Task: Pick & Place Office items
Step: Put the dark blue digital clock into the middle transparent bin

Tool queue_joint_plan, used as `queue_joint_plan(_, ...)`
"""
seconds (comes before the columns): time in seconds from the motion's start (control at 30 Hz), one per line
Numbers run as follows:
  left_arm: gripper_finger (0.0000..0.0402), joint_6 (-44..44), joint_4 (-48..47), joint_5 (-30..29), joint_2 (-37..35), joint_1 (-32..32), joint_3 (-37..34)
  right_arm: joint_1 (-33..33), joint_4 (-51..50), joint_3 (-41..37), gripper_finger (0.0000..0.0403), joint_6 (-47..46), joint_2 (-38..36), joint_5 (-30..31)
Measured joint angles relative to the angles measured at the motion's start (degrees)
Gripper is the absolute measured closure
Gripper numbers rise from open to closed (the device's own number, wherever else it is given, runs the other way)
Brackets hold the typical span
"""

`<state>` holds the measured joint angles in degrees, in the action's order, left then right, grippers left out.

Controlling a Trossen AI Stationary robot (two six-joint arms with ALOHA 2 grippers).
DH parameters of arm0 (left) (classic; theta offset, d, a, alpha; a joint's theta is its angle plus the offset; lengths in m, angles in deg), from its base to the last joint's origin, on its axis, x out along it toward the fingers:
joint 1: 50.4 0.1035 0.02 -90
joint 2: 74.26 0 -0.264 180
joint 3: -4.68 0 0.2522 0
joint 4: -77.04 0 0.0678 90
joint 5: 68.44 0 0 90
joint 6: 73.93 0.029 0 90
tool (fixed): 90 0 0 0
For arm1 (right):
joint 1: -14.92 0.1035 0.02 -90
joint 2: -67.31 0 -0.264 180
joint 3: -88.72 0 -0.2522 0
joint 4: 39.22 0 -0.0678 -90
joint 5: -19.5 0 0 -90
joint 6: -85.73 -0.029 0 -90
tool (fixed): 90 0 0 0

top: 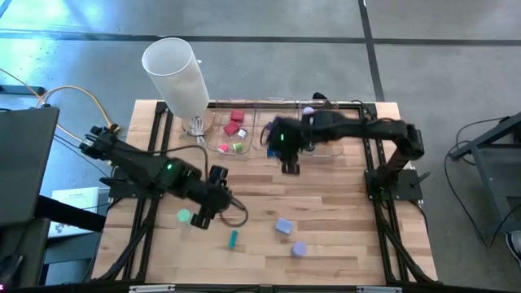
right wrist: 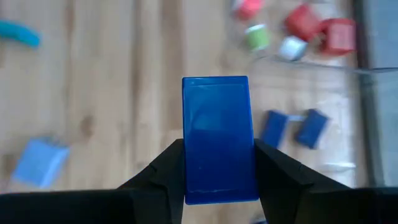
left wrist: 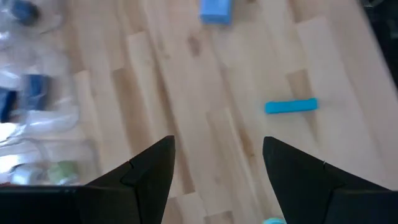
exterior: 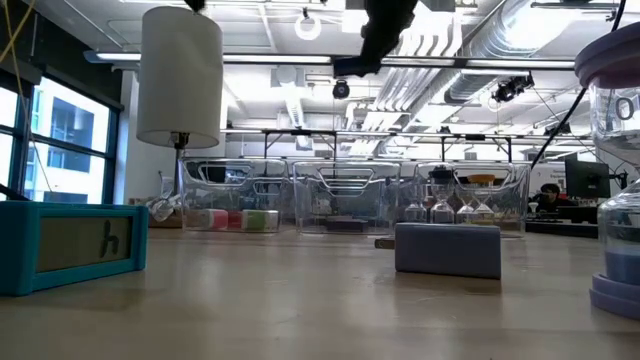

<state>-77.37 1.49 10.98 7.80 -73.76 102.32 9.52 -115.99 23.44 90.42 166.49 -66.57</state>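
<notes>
My right gripper (right wrist: 217, 149) hangs high above the table's middle, in front of the clear bins (top: 244, 134), and is shut on a dark blue block (right wrist: 217, 124). My left gripper (left wrist: 217, 149) is open with nothing between its fingers; it is above the near left of the table (top: 205, 213), beside a green roll (top: 184, 216). On the wood lie a teal digital timer, a light blue block (top: 283, 226) and a sand timer with lavender ends (top: 299, 250). Red, green and blue pieces (right wrist: 311, 25) lie in the bins. My right gripper pinches the dark blue block by its two long side faces (right wrist: 188, 171) between its two fingers. The fingers slant down from above. The block juts out past the fingertips in line with them, lifted clear of the table.
A tall white cylinder (top: 177, 75) stands at the far left next to the bins. In the low view the teal digital timer and the sand timer with lavender ends (exterior: 618, 180) loom close at the near edge. Bare wood (top: 342, 212) lies at the right.
</notes>
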Motion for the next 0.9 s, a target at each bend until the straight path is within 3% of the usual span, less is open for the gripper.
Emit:
queue_joint_plan(0.43,0.0167,4.17,-0.64,1.51,-0.42,12.47,0.00,-18.29,7.43,0.36,0.0263,7.63,5.15,-10.69)
queue_joint_plan(0.9,0.0167,5.78,-0.79,5.11,-0.37,14.64,0.00,-23.96,8.84,0.34,0.0263,8.88,18.99,-15.08)
